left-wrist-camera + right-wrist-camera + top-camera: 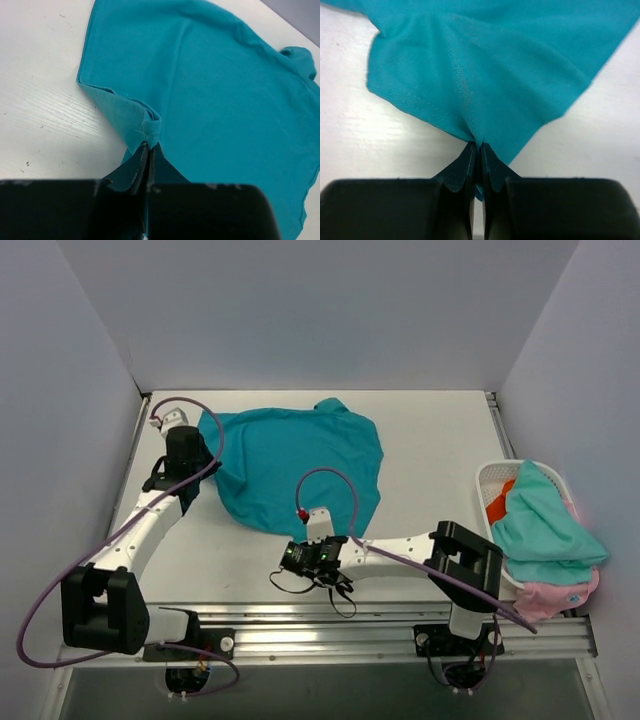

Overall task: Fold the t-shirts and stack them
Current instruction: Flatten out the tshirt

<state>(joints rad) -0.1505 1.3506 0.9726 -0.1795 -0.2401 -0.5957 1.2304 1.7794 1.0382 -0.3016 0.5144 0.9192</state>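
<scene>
A deep teal t-shirt (290, 465) lies spread on the white table, wrinkled. My left gripper (203, 462) is at its left edge, shut on a folded hem corner of the shirt (145, 125); the jaws (150, 145) pinch the cloth at their tips. My right gripper (297, 545) is at the shirt's near edge, shut on the hem (470, 115), which bunches into the tips (479, 144). More t-shirts sit in the basket at the right: a pale aqua one (540, 525), a pink one (555, 595) and an orange-red one (500, 505).
A white lattice basket (488, 480) stands at the table's right edge. Grey walls close in the left, back and right sides. Purple cables loop from both arms, and a metal rail (330, 625) runs along the near edge.
</scene>
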